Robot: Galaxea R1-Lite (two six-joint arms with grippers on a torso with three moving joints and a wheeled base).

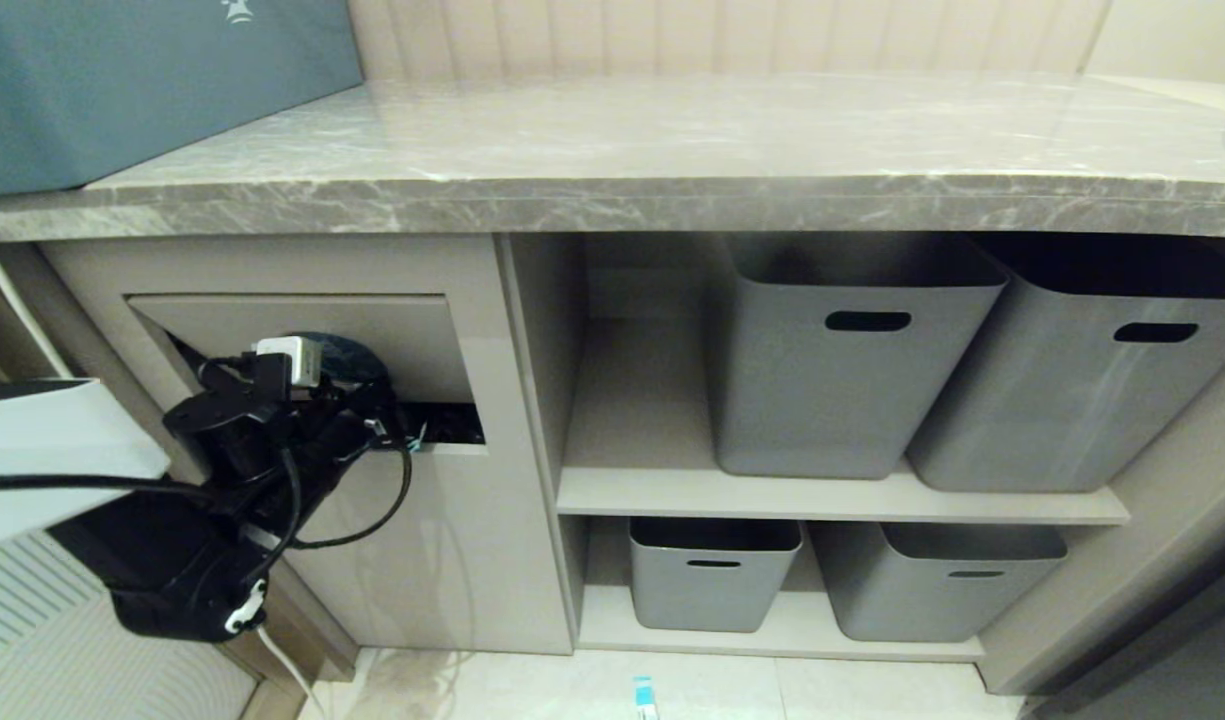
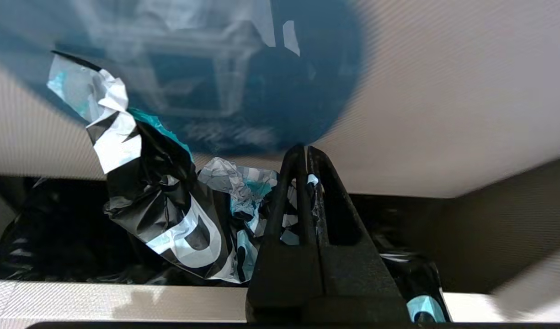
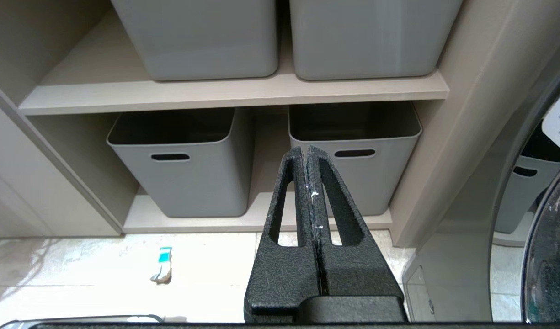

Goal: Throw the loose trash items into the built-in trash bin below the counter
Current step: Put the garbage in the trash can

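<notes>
Below the counter (image 1: 672, 190), only the left wrist view reveals the left end effector (image 2: 307, 157) clamping the black wrapper (image 2: 165, 210).

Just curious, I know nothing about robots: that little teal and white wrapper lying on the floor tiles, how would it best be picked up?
Come straight down on the strip wrapper and pinch across its narrow width near the middle: it lies flat on the floor, so only its thin edges offer a hold.

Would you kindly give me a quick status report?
Left hand shut on wrapper, pushing bin flap inward. Right hand shut, idle. Strip on floor.
</notes>
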